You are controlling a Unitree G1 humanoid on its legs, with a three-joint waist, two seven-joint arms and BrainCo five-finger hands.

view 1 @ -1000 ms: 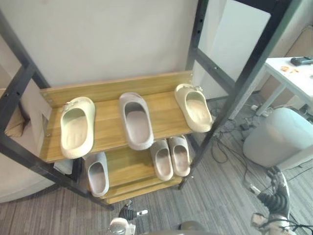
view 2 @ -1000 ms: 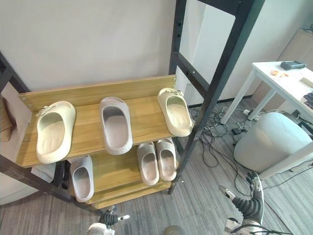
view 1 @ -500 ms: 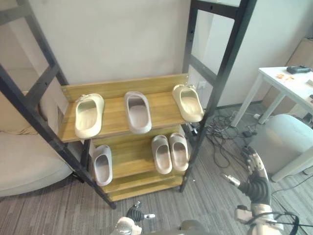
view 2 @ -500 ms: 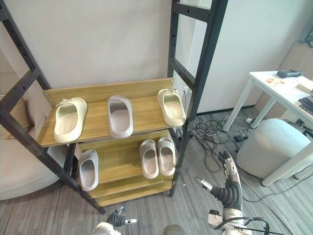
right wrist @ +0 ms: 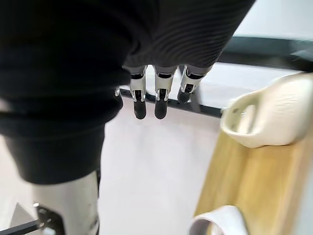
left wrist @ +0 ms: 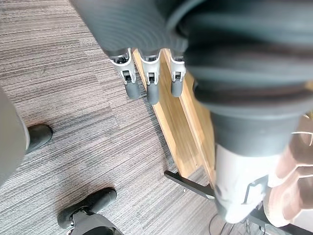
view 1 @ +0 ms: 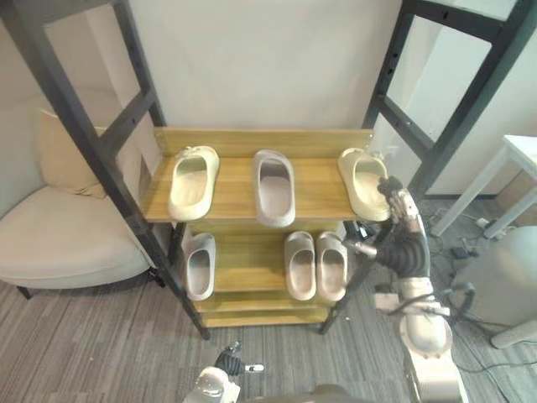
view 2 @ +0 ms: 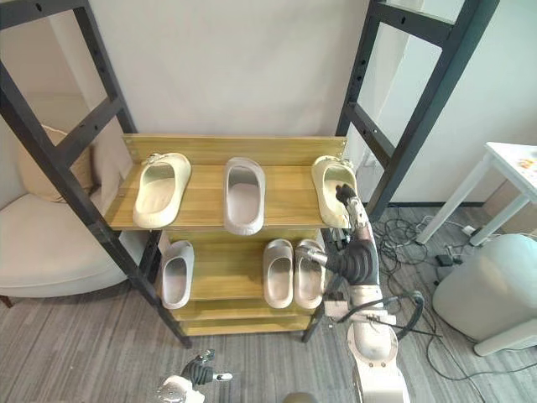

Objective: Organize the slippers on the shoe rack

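A white wall backs the scene. In the left eye view, the two-tier wooden shoe rack with black metal frame holds a cream foam slipper on its upper shelf, long axis front to back, just ahead of the right hand. In the right wrist view, this hand's fingers are straight and empty, with the slipper beside them. In the left wrist view, the left hand, fingers relaxed, hangs over grey carpet, farther off.

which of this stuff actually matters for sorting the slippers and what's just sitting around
Belongs to the job: shoe rack; left cream slipper, middle grey slipper and right cream slipper on its upper shelf; single grey slipper and grey pair on the lower shelf; right hand, open, raised by the right cream slipper.
Lying about: armchair; cushion; white table; grey pouf.
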